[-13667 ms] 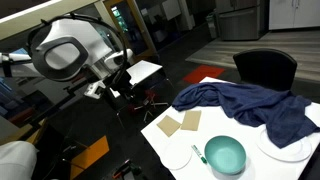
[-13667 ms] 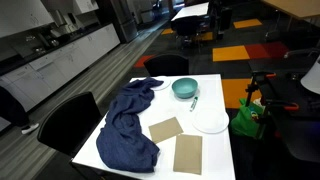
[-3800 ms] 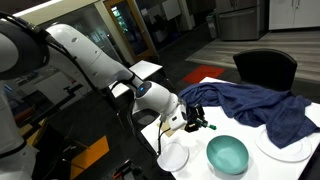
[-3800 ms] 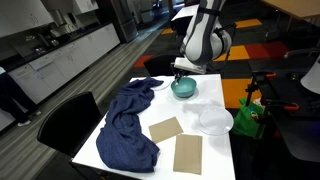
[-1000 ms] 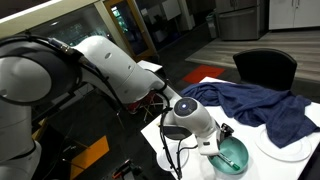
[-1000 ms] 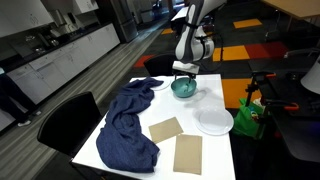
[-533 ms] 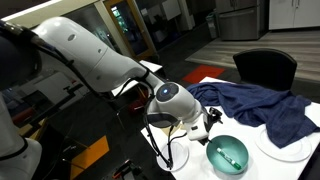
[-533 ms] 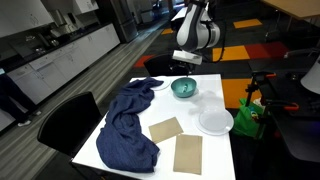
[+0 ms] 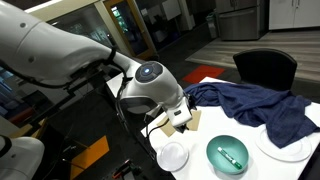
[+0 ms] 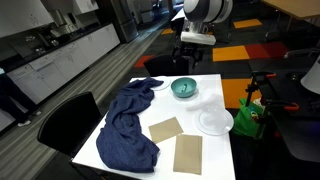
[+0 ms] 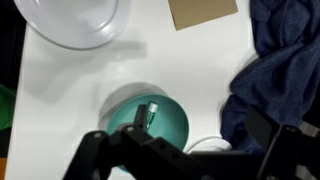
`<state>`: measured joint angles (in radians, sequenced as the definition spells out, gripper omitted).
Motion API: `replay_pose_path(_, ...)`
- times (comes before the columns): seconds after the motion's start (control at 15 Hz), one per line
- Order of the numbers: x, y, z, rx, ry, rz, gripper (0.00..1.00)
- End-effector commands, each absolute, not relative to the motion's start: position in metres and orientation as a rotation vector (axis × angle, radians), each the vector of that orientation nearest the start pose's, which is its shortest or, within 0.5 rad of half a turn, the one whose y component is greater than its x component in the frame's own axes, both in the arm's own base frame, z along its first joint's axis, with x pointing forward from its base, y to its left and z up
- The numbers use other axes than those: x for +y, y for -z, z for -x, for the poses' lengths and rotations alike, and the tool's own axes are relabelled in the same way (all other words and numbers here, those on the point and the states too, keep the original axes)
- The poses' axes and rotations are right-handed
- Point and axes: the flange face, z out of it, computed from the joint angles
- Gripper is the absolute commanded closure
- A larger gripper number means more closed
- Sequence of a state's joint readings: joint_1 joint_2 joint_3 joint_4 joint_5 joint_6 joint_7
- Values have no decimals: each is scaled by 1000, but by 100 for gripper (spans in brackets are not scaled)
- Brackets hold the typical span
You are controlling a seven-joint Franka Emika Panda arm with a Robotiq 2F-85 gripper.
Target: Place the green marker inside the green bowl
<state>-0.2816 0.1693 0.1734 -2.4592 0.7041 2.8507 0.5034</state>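
The green bowl [image 9: 228, 155] stands near the table's front edge. The green marker [image 9: 232, 157] lies inside it. In the wrist view the bowl [image 11: 165, 128] is below the camera, with the marker [image 11: 147, 113] resting in it, lighter end up. The bowl also shows in an exterior view [image 10: 184, 88]. My gripper [image 9: 182, 118] is open and empty, raised above the table and off to the side of the bowl. It also shows high up in an exterior view [image 10: 193, 40], and its dark fingers [image 11: 178, 152] fill the bottom of the wrist view.
A dark blue cloth [image 9: 252, 105] lies crumpled across the table. A small white dish [image 9: 172, 156] stands beside the bowl and a white plate [image 9: 281, 146] at the far side. Two brown squares [image 10: 166, 129] lie on the table [image 10: 205, 150]. A black chair [image 9: 265, 68] stands behind.
My gripper has come down and moved closer to the bowl. The marker has gone from the table into the bowl.
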Motion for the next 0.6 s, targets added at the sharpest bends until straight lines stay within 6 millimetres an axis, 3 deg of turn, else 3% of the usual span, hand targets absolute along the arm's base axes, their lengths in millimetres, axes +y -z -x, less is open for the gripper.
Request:
replay_pose_path(0.0,-86,-269,-462,1562,22,2315,0)
replay_pose_path(0.4,-87,-287,-452,1430,-158,2453,0)
replay_pose_path(0.53,-91,-279,-458,1443,-143,2444,0)
